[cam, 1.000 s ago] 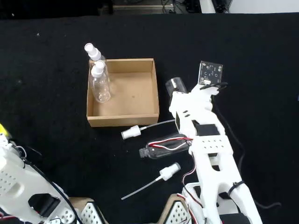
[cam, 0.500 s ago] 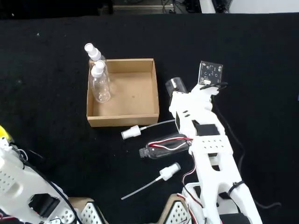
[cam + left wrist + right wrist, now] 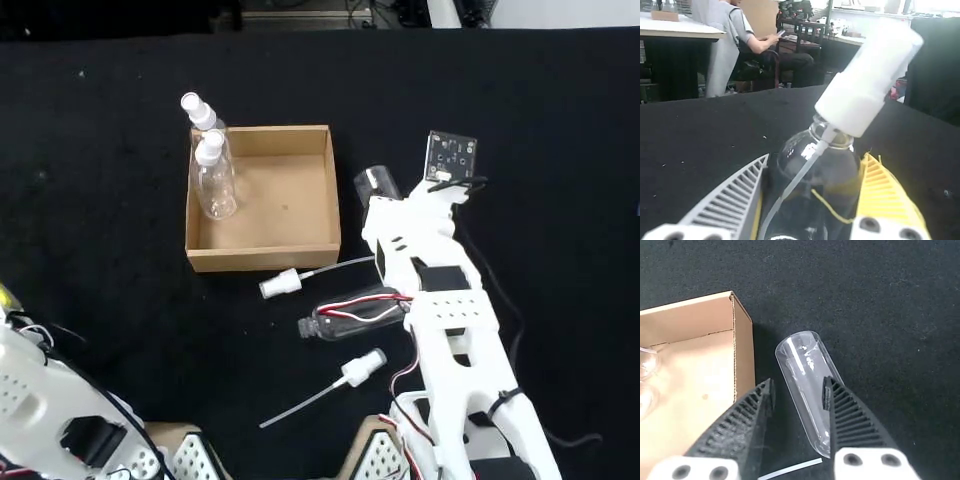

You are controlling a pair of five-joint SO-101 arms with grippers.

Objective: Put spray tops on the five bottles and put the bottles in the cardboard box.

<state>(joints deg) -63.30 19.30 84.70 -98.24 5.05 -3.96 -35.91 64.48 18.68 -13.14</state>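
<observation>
The right gripper (image 3: 797,386) is hanging open over an uncapped bottle (image 3: 807,372), which is lying on the table (image 3: 880,300) just right of the cardboard box (image 3: 742,355); its fingers (image 3: 845,410) are straddling the bottle's width, so the long axis is running between them along the arm's reach, with the closed end pointing far and slightly left; whether they are touching the bottle I cannot tell. The left gripper (image 3: 815,165) is well apart at the near left, open around a bottle with its spray top loose and tilted in the neck; the right arm is the nearer, and I judge that closing on the bottle is its next move.
</observation>
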